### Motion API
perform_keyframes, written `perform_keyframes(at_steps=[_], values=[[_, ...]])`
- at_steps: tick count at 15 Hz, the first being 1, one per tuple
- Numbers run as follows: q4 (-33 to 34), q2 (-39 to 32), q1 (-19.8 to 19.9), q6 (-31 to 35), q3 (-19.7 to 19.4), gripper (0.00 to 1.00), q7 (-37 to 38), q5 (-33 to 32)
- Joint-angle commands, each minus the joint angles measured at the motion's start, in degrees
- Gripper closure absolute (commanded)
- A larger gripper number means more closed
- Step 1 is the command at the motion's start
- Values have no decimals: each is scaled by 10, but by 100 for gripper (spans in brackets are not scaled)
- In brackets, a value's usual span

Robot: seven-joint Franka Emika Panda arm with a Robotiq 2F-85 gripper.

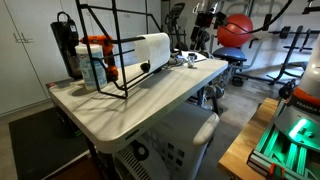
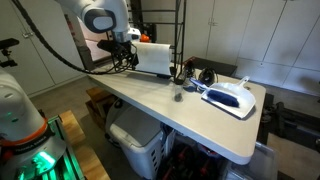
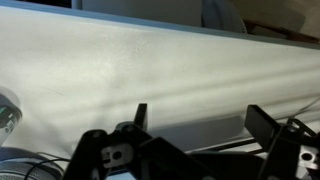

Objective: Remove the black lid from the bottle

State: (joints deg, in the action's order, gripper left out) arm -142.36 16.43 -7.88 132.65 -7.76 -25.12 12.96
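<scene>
My gripper (image 3: 200, 115) is open and empty in the wrist view, well above the bare white table (image 3: 150, 60). In the second exterior view it hangs at the rack end of the table (image 2: 122, 52) (image 1: 66, 60), next to a paper towel roll (image 2: 155, 57) (image 1: 146, 50). A small clear bottle with a dark top (image 2: 178, 92) stands further along the table, apart from the gripper; it is too small to make out the lid clearly. A white and grey round object (image 3: 5, 112) shows at the left edge of the wrist view; I cannot tell what it is.
A black wire rack (image 1: 115, 45) stands on the table around the paper towel roll, with an orange item (image 1: 95, 44) and a white and blue tub beside it. A white and blue object (image 2: 230, 97) lies near the table's far end. Gym gear (image 1: 235, 30) stands behind.
</scene>
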Motion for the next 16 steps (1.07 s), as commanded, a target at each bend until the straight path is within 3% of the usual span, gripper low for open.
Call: perform_keyframes(at_steps=[1, 8, 16], values=[[43, -34, 29, -26, 3, 0, 10, -14], [110, -120, 108, 24, 1, 0, 103, -100], [197, -219, 140, 53, -2, 0, 282, -143]])
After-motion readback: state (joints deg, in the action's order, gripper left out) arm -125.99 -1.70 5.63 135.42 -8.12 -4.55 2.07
